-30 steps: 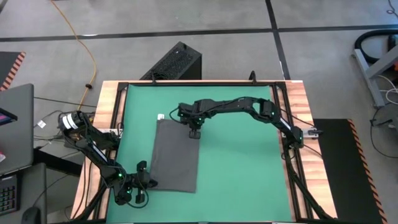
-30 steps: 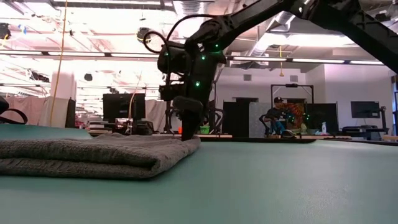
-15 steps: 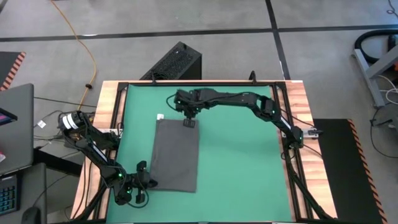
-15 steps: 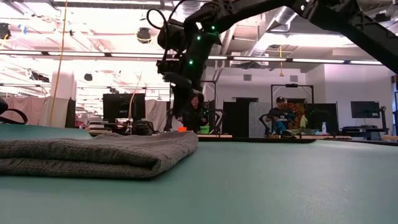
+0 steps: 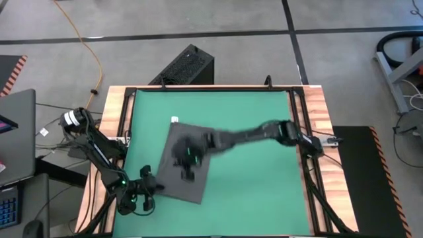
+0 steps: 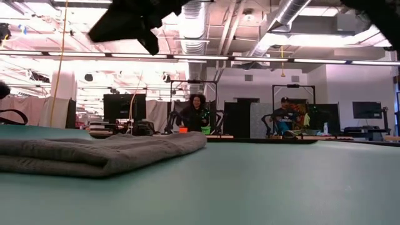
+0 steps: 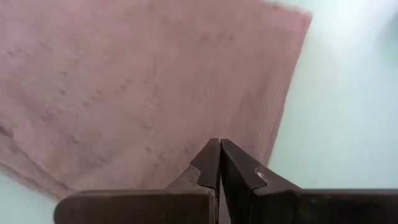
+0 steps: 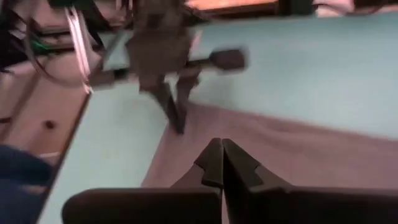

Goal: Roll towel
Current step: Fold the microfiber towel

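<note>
The dark grey towel lies askew on the green mat, with its white tag at the far left corner. In the low view the towel shows as a flat folded pile. My left gripper is shut at the towel's near left corner. My right gripper, blurred, hangs shut above the middle of the towel and touches nothing. The low view shows it high over the mat. My left gripper is shut at the towel's near left corner. Its fingers slant down from the table's left side. The fingers themselves hide the spot where they meet the cloth. The rest of the towel lies spread flat on the mat.
Bare mat lies to the right of the towel. A wooden frame borders the mat. A black box sits on the floor beyond the far edge, and a laptop is at the left. People are in the room behind.
My right gripper has left the towel's far edge, risen, and swung fast toward the near left, over the towel's middle. My left gripper has risen a little. The towel has turned about on the mat and now lies askew, with its tagged far corner nearly in place.
</note>
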Robot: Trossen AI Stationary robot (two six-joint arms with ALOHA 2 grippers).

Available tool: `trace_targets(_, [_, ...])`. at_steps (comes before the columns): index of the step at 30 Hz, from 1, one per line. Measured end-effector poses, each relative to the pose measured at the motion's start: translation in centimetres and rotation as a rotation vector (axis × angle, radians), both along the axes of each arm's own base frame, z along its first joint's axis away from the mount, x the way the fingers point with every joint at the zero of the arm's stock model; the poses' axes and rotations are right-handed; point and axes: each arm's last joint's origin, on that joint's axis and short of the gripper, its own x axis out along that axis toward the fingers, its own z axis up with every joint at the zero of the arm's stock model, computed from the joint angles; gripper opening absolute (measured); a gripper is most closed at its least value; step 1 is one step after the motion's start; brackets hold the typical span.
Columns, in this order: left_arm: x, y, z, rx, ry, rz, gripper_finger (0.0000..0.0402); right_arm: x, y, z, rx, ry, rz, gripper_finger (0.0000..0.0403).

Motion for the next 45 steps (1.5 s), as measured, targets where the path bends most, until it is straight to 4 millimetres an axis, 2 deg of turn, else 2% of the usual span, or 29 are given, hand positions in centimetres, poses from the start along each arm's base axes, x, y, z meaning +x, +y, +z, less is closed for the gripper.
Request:
trace_targets(3, [0.1,0.1,0.7,-0.009,-0.058,0.03,0.0,-0.6,4.4,-3.3,-0.073,0.005,-0.106,0.0013])
trace_targets(6, [0.2,0.0,1.3,-0.042,-0.107,0.049,0.0,-1.5,7.2,-5.1,-0.05,-0.025,-0.227,0.0015])
trace_targets(9, [0.4,-0.2,1.7,-0.067,-0.165,0.076,0.0,-2.4,9.3,-6.3,-0.001,-0.061,-0.232,0.0015])
trace_targets(14, [1.0,0.0,2.0,-0.092,-0.224,0.147,0.0,-4.6,11.9,-9.6,0.021,0.02,-0.226,0.0015])
trace_targets(17, [1.6,0.5,2.1,-0.121,-0.256,0.224,0.0,-5.8,13.5,-11.0,0.037,0.009,-0.217,0.0015])
trace_targets(20, [2.4,1.3,2.1,-0.086,-0.274,0.286,0.0,-6.8,14.0,-12.6,0.046,0.029,-0.223,0.0015])
trace_targets(24, [3.7,3.2,1.8,-0.007,-0.247,0.371,0.0,-7.7,13.6,-14.3,0.05,0.07,-0.246,0.0015])
trace_targets(28, [4.2,4.9,1.2,0.003,-0.184,0.471,0.0,-8.0,13.7,-14.7,0.053,0.076,-0.24,0.0015])
trace_targets(31, [3.7,5.8,0.7,-0.04,-0.159,0.584,0.0,-8.3,14.2,-14.7,0.054,0.08,-0.226,0.0015])
trace_targets(35, [2.6,6.1,-0.5,-0.107,-0.096,0.599,0.0,-8.7,15.1,-14.7,0.055,0.084,-0.205,0.0014])
trace_targets(38, [2.2,5.6,-0.6,-0.159,-0.092,0.586,0.0,-8.8,15.3,-14.7,0.054,0.085,-0.201,0.0014])
trace_targets(43, [2.0,4.4,-0.6,-0.206,0.021,0.439,0.0,-8.8,15.2,-14.7,0.065,0.091,-0.212,0.0014])
trace_targets(45, [1.7,4.5,-1.0,-0.197,0.074,0.441,0.0,-8.8,15.2,-14.7,0.065,0.091,-0.212,0.0014])
